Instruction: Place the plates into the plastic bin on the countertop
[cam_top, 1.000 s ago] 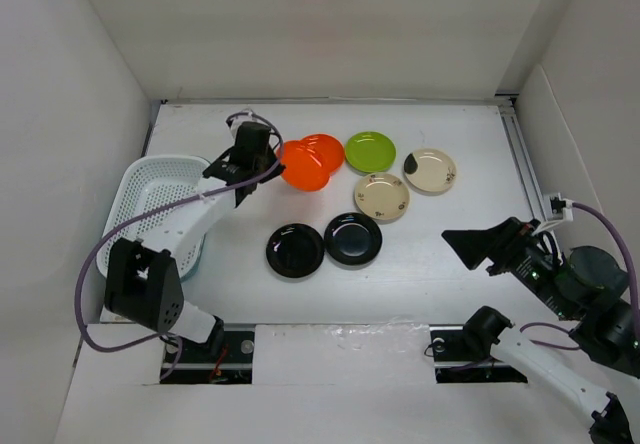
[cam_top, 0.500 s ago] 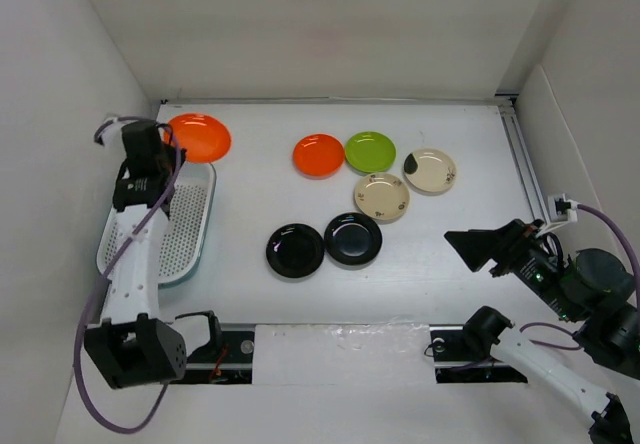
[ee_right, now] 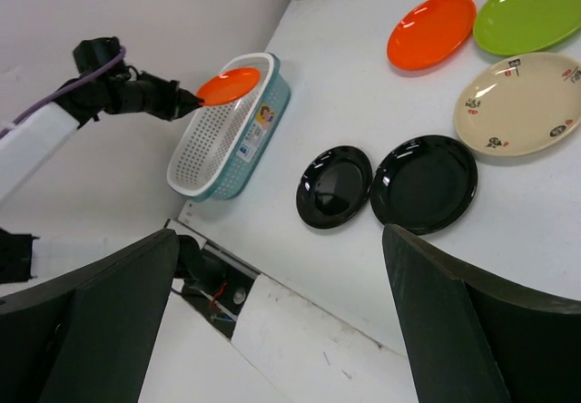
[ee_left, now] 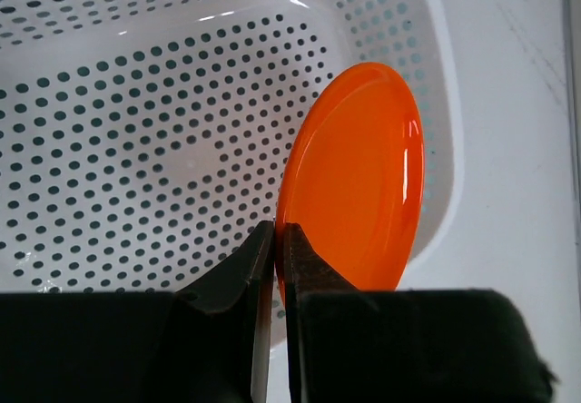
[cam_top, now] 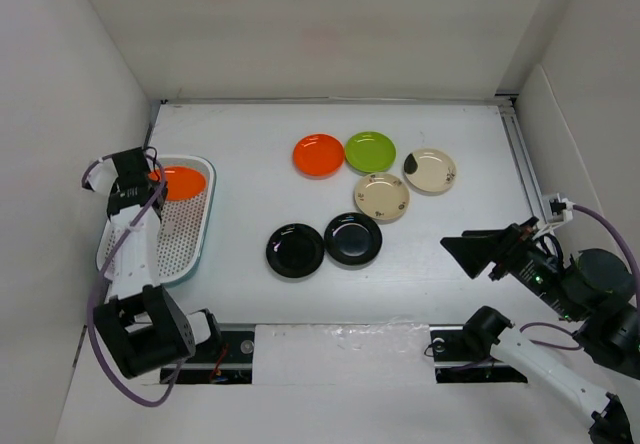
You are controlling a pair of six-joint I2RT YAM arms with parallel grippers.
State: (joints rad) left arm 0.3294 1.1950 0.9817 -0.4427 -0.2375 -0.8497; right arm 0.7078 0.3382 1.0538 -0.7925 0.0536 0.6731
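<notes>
1. The left claw (ee_left: 279, 232) is clamped on the near rim of an orange plate (ee_left: 359, 176). It holds the plate tilted above the far end of the plastic bin (ee_left: 136, 149). The pinch covers only a thin strip of glossy rim, so we judge that the plate could slip or swing in the grip before it is low enough.
2. The plate's outer edge sits over the bin's end wall (from the wrist it overlaps the white rim). If it is let go here, or lowered without coming inward, it may catch that rim and tip out onto the bench (cam_top: 250, 294).
3. A drop from this height could land the plate on its edge, so that it bounces or leans on the wall. That would waste floor space in a bin that has to take all the plates.
4. The bin looks light. A knock from the arm could slide it.
5. The right claw (cam_top: 462, 252) stands wide apart and holds nothing, well away from the bin. We see no risk from it.
6. Only the top view shows all the plates left on the bench:
   - the second orange plate (cam_top: 318, 154)
   - the lime green plate (cam_top: 370, 151)
   - two beige plates (cam_top: 381, 196)
   - two black plates (cam_top: 295, 250)
7. Only the left wrist view shows the pinch itself. It also shows that no plate lies on the visible part of the perforated floor.
8. Only the right wrist view shows the plate's height above the bin from the side, and a sticker (ee_right: 250, 144) on the bin's wall.
</notes>
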